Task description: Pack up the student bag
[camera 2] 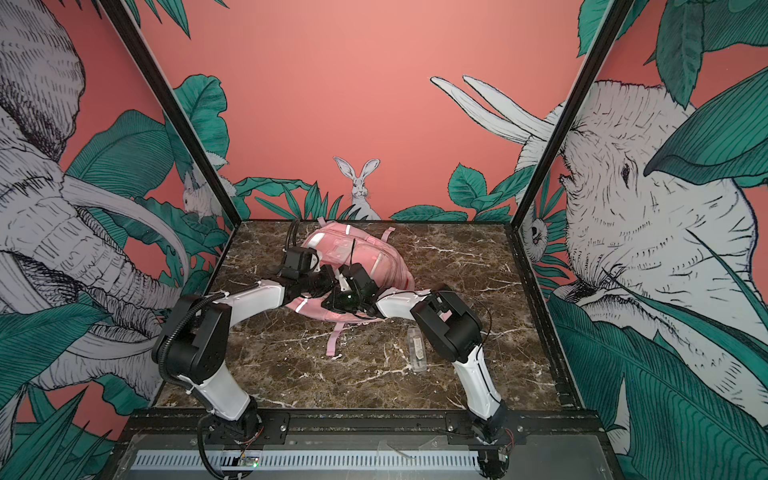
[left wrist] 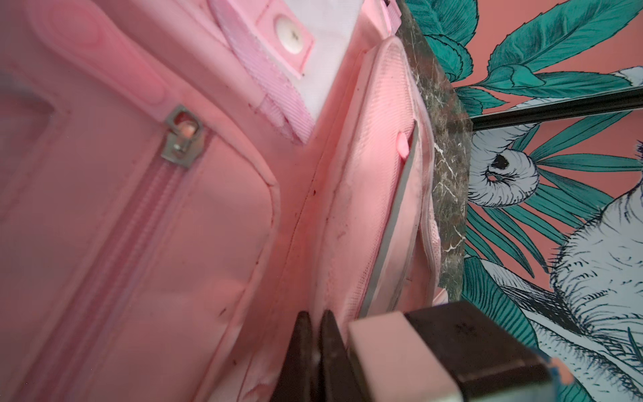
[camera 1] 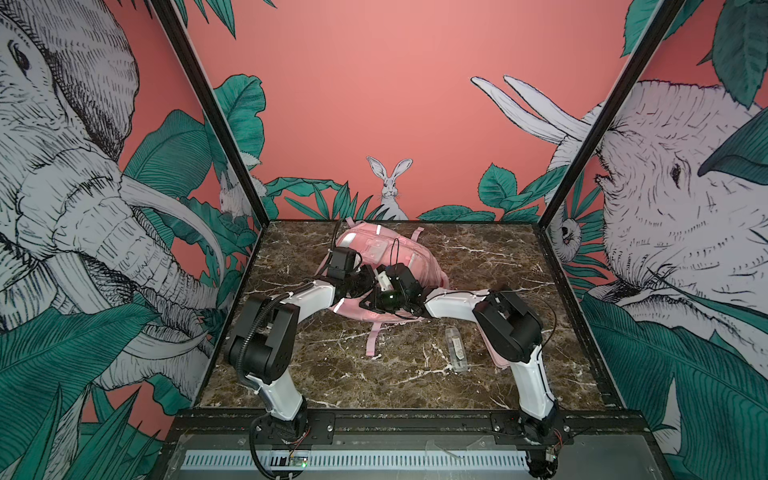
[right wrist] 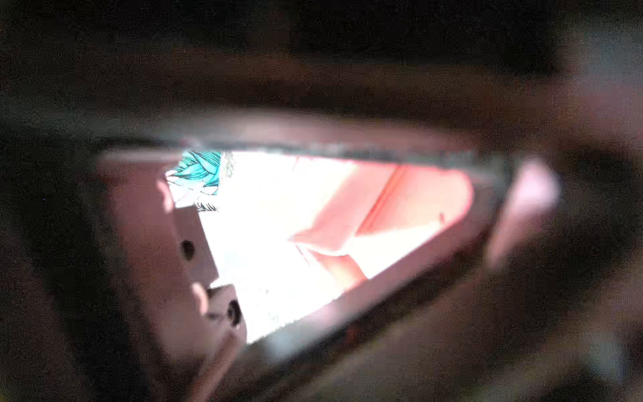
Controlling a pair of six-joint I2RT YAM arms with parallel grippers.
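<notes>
Student bag (camera 1: 376,245) (camera 2: 347,249) (left wrist: 139,226) lying mid-frame in both top views, on the far half of the dark marbled bench (camera 1: 332,374) (camera 2: 286,374), soft and pink, silver strips catching the light, one pink strap (camera 1: 372,343) (camera 2: 332,343) trailing toward the lower edge of the frame. Both arms folded inward over its near side, wrists almost meeting at the centre. Left end effector (left wrist: 316,348) at the bottom of the left wrist view, two dark fingers (left wrist: 302,348) drawn narrow, nearly touching, tips set against a seam of the pink fabric; no telling from here of any cloth nipped between. Just beside those fingers, lower right of that view, a pale block (left wrist: 382,348) on a black housing. Higher in the same view, left of centre, a metal zip pull (left wrist: 181,139) at the head of a closed pink zip; near the top, a white snap button (left wrist: 291,36) on a pink tab. Right end effector (camera 1: 378,300) (camera 2: 337,300) low over the bag's near part, closed tight, tips buried out of sight among folds and black hardware. Right wrist view mostly dark and blurred, a bright wedge at its middle giving a glimpse of pink fabric and, at the wedge's upper left, a scrap of green leaf print. Right of the strap on bare bench, a clear plastic case (camera 1: 456,343) (camera 2: 417,348), lying flat, apart from the bag, near the right arm's elbow. Past it, a flat pink item (camera 1: 500,358) half hidden under that elbow.
</notes>
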